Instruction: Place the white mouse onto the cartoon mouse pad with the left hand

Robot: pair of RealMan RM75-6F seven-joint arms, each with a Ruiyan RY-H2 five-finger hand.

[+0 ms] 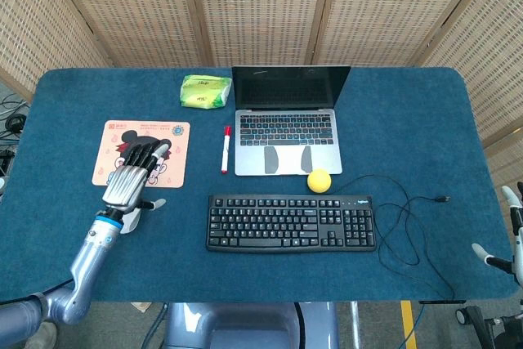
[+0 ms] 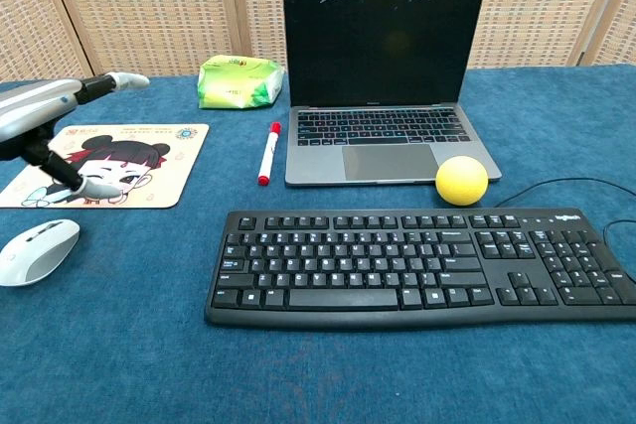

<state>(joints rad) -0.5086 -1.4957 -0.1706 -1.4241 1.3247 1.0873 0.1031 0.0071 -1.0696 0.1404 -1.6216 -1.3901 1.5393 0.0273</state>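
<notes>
The white mouse [image 2: 38,250] lies on the blue table just in front of the cartoon mouse pad [image 2: 149,161], off its near edge. In the head view my left hand [image 1: 135,173] covers the mouse and reaches over the pad [image 1: 176,140]. The chest view shows this hand [image 2: 40,111] raised above the mouse with its fingers spread, holding nothing. My right hand [image 1: 515,239] shows at the far right edge of the table, fingers apart and empty.
A black keyboard [image 1: 290,222] lies in front of an open laptop [image 1: 286,124]. A red marker [image 1: 225,149], a yellow ball [image 1: 319,180] and a green packet [image 1: 205,91] sit nearby. A black cable [image 1: 400,218] loops right of the keyboard.
</notes>
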